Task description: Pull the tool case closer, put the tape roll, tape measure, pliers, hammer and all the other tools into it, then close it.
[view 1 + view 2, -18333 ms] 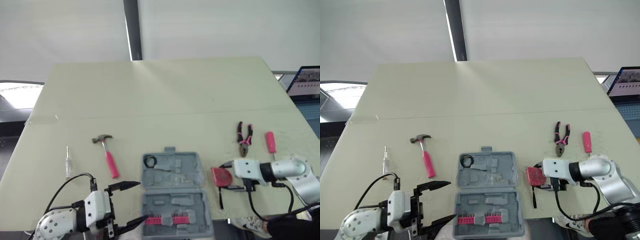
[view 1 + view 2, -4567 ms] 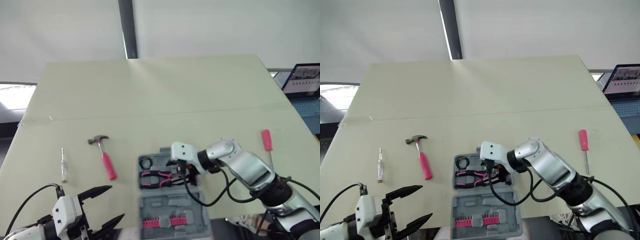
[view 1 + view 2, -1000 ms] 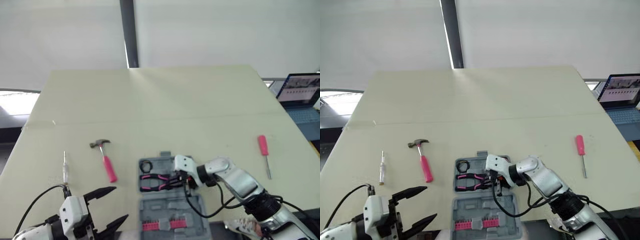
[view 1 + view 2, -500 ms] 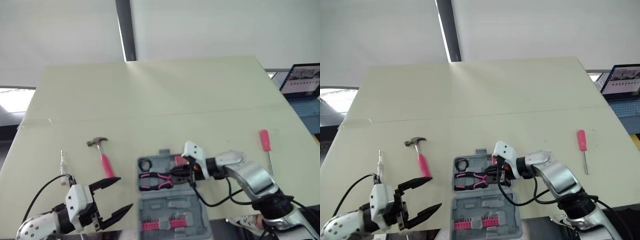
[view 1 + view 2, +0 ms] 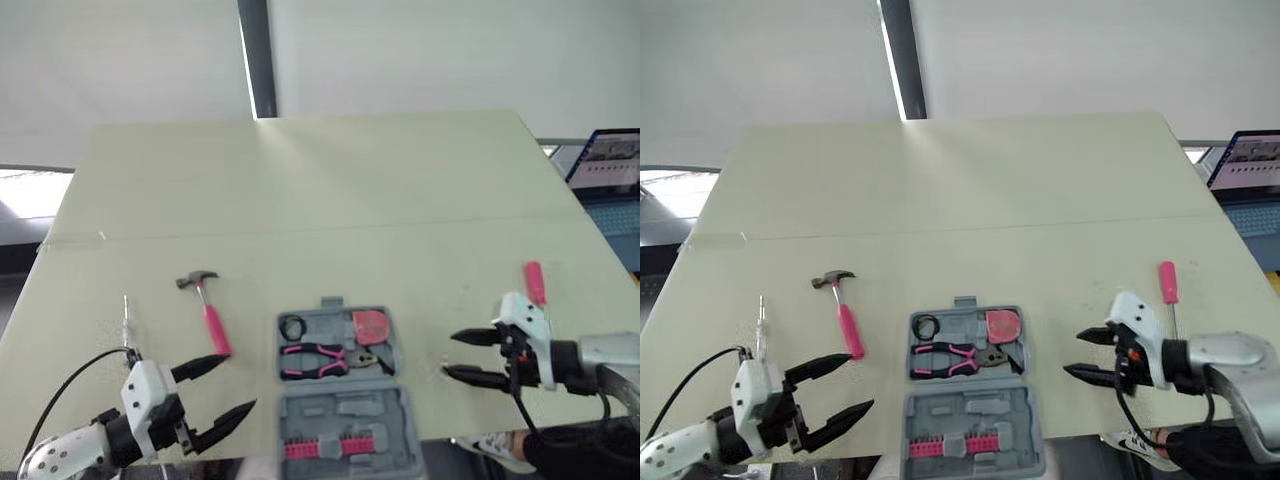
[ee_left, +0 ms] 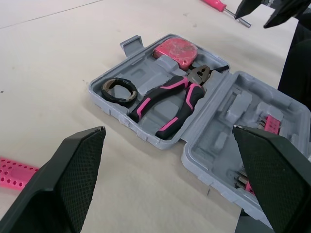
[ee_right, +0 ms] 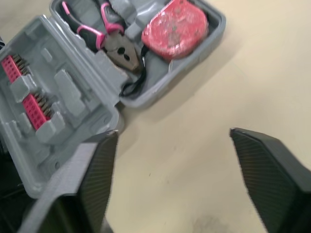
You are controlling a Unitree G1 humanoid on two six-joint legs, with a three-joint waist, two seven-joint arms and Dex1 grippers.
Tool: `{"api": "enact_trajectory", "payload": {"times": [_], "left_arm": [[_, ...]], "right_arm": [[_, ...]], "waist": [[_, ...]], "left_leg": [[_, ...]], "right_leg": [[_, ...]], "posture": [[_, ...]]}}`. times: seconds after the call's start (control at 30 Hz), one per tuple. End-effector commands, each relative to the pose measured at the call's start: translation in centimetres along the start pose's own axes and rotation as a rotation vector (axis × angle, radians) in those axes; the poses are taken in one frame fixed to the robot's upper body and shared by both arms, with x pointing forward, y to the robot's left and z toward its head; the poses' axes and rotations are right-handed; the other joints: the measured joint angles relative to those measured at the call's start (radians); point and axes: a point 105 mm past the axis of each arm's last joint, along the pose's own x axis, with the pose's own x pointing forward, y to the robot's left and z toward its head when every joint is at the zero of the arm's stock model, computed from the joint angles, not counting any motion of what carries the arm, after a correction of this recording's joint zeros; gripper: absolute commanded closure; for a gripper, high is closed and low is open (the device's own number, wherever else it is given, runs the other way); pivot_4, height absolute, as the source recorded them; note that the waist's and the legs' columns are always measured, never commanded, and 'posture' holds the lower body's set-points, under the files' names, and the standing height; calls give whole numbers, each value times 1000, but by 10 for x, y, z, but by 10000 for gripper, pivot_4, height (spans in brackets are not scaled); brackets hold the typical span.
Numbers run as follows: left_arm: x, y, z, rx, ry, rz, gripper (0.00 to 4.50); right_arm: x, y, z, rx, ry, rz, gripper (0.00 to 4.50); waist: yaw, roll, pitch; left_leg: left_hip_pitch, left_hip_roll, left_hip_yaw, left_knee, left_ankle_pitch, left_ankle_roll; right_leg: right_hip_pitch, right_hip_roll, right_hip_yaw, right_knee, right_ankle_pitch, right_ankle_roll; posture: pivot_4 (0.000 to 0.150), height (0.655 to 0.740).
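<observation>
At the far left of the counter [image 5: 300,200], outboard of the left fingers [image 5: 203,366], lies a clear-handled screwdriver [image 5: 126,318]: judged light, thin and low-lying, so liable to roll or slip; best pinched across the handle. The left fingers are spread wide and hold nothing, poised at the near edge of the counter. Just beyond their tips lies the hammer [image 5: 207,310], pink handle toward the fingers, steel head away; whether tip and handle touch cannot be told. Assessment: rigid and head-heavy, so a hold at the handle's end would let it tip; take it across the handle close under the head, where the weight sits. Between the two sets of fingers the tool case [image 5: 392,400] lies open and flat. Its farther half carries the tape roll [image 5: 296,326], the pliers [image 5: 318,355] and the red tape measure [image 5: 372,326]; its nearer half carries a row of pink bits [image 5: 330,447]. The case looks to be hard moulded plastic, light, likely to slide if pushed at one corner. The right fingers [image 5: 472,338] are likewise spread wide and empty, pointing at the case but apart from it. Just behind them lies the pink screwdriver [image 5: 535,282], partly hidden by the wrist: light, with a round handle, prone to roll; grip the handle, not the shaft. Three tools remain outside; the lid is not yet closed.
</observation>
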Motion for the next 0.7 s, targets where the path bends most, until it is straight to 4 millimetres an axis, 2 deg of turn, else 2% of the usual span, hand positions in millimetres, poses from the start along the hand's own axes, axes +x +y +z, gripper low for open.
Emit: {"api": "enact_trajectory", "payload": {"times": [0.03, 0.3, 0.47, 0.6, 0.67, 0.7], "left_arm": [[-9, -1, -2, 67, 7, 44, 0], [-23, -7, -7, 52, 38, 120, 0], [-22, -14, -8, 35, 52, 105, 0], [-18, -5, -9, 22, 96, 136, 0], [-10, -1, -4, 16, 98, 104, 0], [-6, -1, -2, 14, 108, 68, 2545]], "right_arm": [[-8, -4, -4, -5, -26, -37, 127], [-12, -6, -28, 7, -9, -84, 127], [-11, -6, -32, 4, -14, -84, 127], [-7, -6, -32, -7, 9, -72, 127], [-1, -2, -25, -19, 11, -37, 5591], [3, 2, -21, -30, 14, -9, 8329]], "waist": [[-1, 0, 0], [3, -2, 1], [1, -2, 1], [2, -2, 1], [3, -2, 1], [3, -1, 1]], "left_leg": [[0, 0, 0, 0, 0, 0], [0, 0, 0, 1, 0, 0], [0, 0, 0, 3, 0, 0], [0, 0, 0, 3, 0, 0], [0, 0, -1, 3, 0, 0], [0, 1, -1, 4, 0, 0]], "right_leg": [[0, 0, 0, 0, 0, 0], [0, 0, 0, 0, 0, 0], [0, 0, 0, 1, 0, 0], [0, 0, 0, 1, 0, 0], [0, 0, 0, 1, 0, 0], [0, 0, 0, 2, 0, 0]], "posture": [[1500, 7373], [1500, 7373], [1500, 7373], [1500, 7373], [1500, 7373], [1500, 7373]]}}
